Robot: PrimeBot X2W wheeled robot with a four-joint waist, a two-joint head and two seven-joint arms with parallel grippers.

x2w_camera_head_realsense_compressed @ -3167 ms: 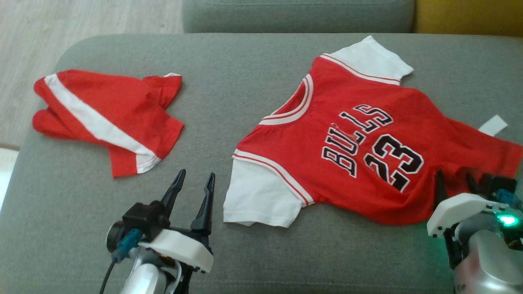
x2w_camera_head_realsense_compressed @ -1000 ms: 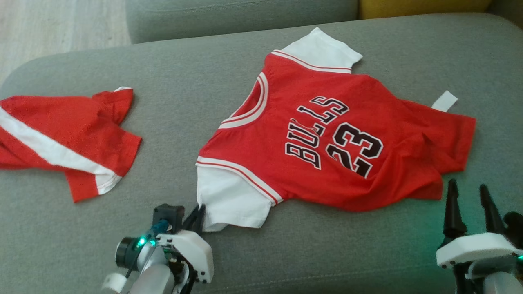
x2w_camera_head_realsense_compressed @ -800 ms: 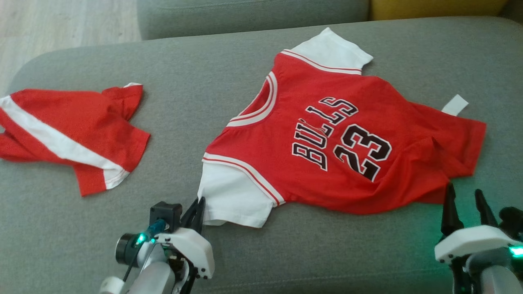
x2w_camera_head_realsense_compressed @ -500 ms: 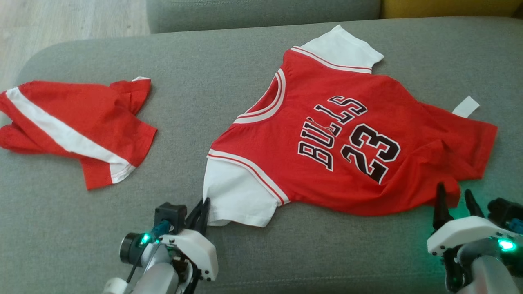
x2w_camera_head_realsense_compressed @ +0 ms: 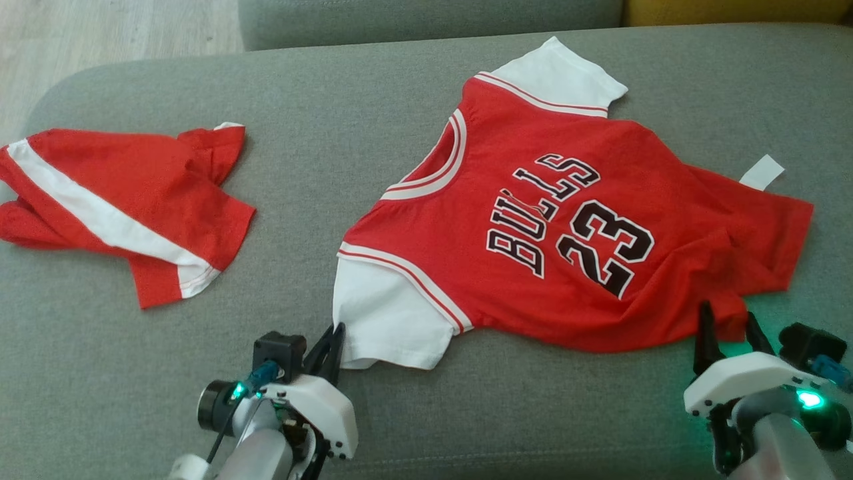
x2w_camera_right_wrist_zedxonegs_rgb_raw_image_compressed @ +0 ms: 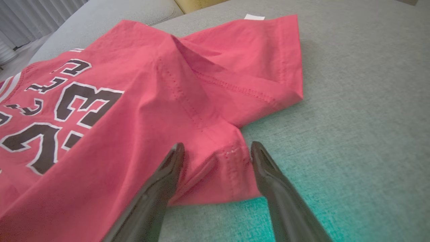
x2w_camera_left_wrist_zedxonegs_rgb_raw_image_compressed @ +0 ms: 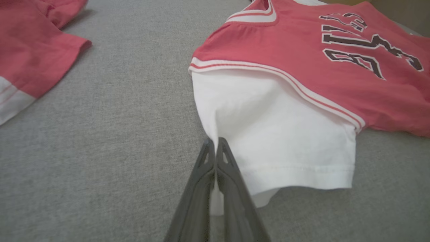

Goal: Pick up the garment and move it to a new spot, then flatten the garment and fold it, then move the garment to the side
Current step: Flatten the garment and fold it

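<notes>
The garment (x2w_camera_head_realsense_compressed: pixel 566 227), a red "BULLS 23" jersey with white sleeves, lies spread on the grey sofa seat (x2w_camera_head_realsense_compressed: pixel 333 120). My left gripper (x2w_camera_head_realsense_compressed: pixel 336 330) is at the near sleeve's left edge and shut on it. In the left wrist view the gripper (x2w_camera_left_wrist_zedxonegs_rgb_raw_image_compressed: pixel 215 143) pinches the white cloth of the garment (x2w_camera_left_wrist_zedxonegs_rgb_raw_image_compressed: pixel 285 127) between its closed fingers. My right gripper (x2w_camera_head_realsense_compressed: pixel 726 320) is open at the jersey's near right hem corner. In the right wrist view the gripper (x2w_camera_right_wrist_zedxonegs_rgb_raw_image_compressed: pixel 216 148) straddles that rumpled corner of the garment (x2w_camera_right_wrist_zedxonegs_rgb_raw_image_compressed: pixel 134 101), one finger on each side.
A second red garment with a white stripe (x2w_camera_head_realsense_compressed: pixel 120 200) lies crumpled at the seat's left end; its edge (x2w_camera_left_wrist_zedxonegs_rgb_raw_image_compressed: pixel 30 57) shows in the left wrist view. The grey backrest (x2w_camera_head_realsense_compressed: pixel 426 20) and a yellow cushion (x2w_camera_head_realsense_compressed: pixel 733 10) run along the far side, with pale floor (x2w_camera_head_realsense_compressed: pixel 100 33) beyond the left edge.
My left gripper, open beside the sleeve three seconds ago, is now shut on it. In the last second my right gripper has moved left until its fingers straddle the hem corner. The camera has shifted slightly.
</notes>
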